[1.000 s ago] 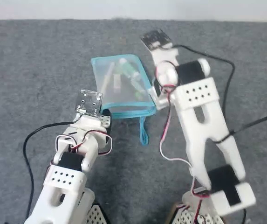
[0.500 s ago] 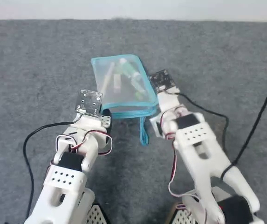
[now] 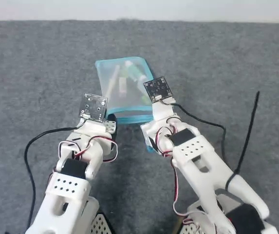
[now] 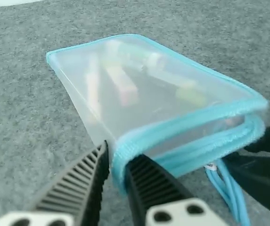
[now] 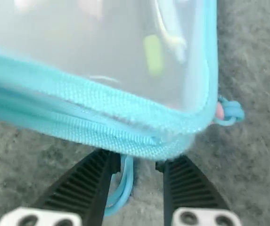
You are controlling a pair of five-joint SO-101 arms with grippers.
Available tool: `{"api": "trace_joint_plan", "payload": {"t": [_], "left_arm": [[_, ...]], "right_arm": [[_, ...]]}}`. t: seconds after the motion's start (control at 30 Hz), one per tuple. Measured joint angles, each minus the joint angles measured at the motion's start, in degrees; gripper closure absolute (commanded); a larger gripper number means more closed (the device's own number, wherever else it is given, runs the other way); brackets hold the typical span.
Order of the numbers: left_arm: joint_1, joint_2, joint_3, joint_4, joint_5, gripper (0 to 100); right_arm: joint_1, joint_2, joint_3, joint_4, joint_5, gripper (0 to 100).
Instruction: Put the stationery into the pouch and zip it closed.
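Blue pouch (image 3: 120,97), stationery (image 3: 128,75) already inside, pinched at a corner by the left end effector (image 4: 117,157). At the zip (image 5: 125,136), an open right end effector (image 5: 139,162); zipping probably left to do.

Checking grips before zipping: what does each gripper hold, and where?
The left gripper pinches the pouch by a corner seam; the right gripper holds nothing.

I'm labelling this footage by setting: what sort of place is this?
Probably a robotics lab or hobby workbench: the left arm and right arm are bare white plastic with loose wiring, set on a grey felt-like mat before a plain pale wall.
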State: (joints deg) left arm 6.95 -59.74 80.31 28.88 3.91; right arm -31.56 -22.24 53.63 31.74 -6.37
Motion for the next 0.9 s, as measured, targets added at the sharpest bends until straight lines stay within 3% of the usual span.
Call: {"api": "trace_joint_plan", "payload": {"t": [0.23,0.37,0.47,0.57,0.9], "left_arm": [[0.0,0.0,0.0,0.0,0.0,99],[0.0,0.0,0.0,0.0,0.0,99],[0.0,0.0,0.0,0.0,0.0,99],[0.0,0.0,0.0,0.0,0.0,99],[0.0,0.0,0.0,0.0,0.0,99]], "right_arm": [[1.14,4.57,0.0,-2.2,0.0,87.7],[5.27,7.21,0.0,-1.93,0.0,99.1],[7.65,7.65,0.0,0.0,0.0,98.0],[9.14,7.65,0.0,3.96,0.7,99.2],[12.48,3.52,-1.41,26.02,16.35,99.1]]}}
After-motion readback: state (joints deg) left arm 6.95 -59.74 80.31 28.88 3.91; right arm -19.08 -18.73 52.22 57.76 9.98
